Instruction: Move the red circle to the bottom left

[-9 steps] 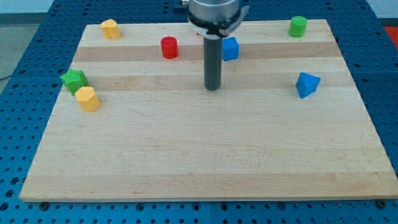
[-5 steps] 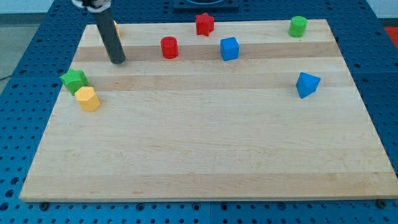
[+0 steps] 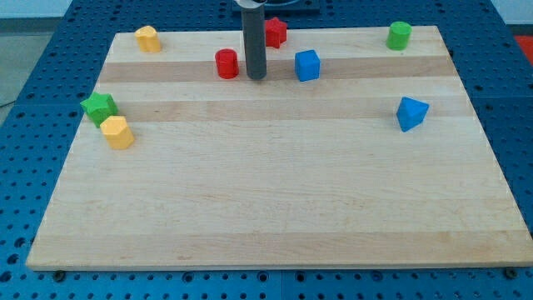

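Observation:
The red circle (image 3: 226, 63) is a short red cylinder standing near the view's top, left of centre, on the wooden board (image 3: 275, 208). My tip (image 3: 256, 77) is on the board just to the right of the red circle, a small gap apart, between it and the blue cube (image 3: 307, 65). The rod rises straight up and partly hides the red star (image 3: 275, 32) behind it.
A yellow block (image 3: 147, 38) sits at the top left. A green star (image 3: 98, 107) and a yellow block (image 3: 117, 132) touch at the left edge. A green cylinder (image 3: 399, 35) is at the top right and a blue triangle (image 3: 411, 112) at the right.
My tip went from the board's centre to the top left near the yellow block, then back right to stand beside the red circle. No block has moved.

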You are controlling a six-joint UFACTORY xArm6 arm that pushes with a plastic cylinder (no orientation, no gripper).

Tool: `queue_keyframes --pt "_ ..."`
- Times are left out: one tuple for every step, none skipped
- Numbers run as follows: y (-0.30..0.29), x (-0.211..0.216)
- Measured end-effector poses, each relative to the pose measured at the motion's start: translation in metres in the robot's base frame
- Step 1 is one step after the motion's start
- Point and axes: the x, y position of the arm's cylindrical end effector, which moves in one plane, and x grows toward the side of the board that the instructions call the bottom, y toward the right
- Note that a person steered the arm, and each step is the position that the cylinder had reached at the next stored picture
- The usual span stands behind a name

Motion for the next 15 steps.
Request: queue_keyframes --pt "-0.028 -0.039" --pt "-0.065 -0.042" --pt "-0.073 0.024" --pt "-0.066 0.055" --pt "-0.066 0.055" --pt "-0.066 0.069" --pt "-0.066 0.105" --pt "-0.066 0.102" --pt "-0.066 0.09" --pt "-0.084 0.079" --pt "-0.093 0.114" --pt "-0.086 0.122" --pt "-0.095 0.089" --pt "-0.113 0.109" --pt "-0.107 0.162"
